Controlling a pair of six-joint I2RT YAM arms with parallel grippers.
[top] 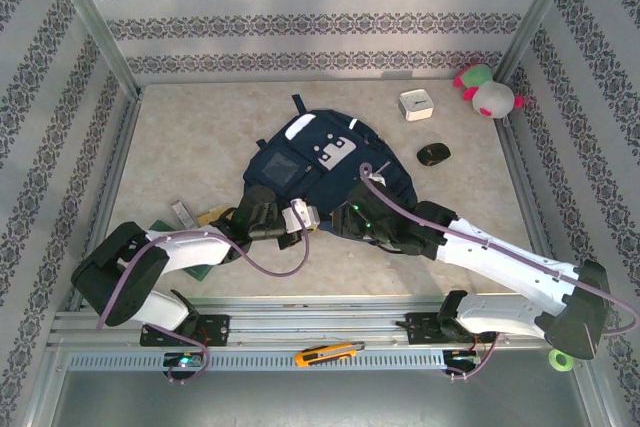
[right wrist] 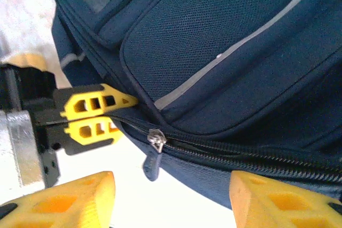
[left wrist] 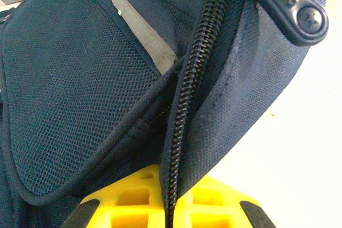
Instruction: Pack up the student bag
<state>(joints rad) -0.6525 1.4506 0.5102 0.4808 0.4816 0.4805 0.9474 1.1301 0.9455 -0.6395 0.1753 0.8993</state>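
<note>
OK, student bag (top: 320, 162) mid-table; left gripper (left wrist: 165, 204) clamped on its zip seam, bag's 6 o'clock. And right gripper (right wrist: 171, 193) jaws apart, zip pull (right wrist: 152, 158) just ahead. Shd pinch tab, drag along track, left anchoring.

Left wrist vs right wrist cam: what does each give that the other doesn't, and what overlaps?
Left wrist: left end effector shut on the navy-blue fabric backpack, black zipper teeth running through its grip. Right wrist: right end effector open, holding nothing, plus the left clamp seen side-on. Both: backpack, zipper, navy rubber pull tab, grey reflective stripe.
</note>
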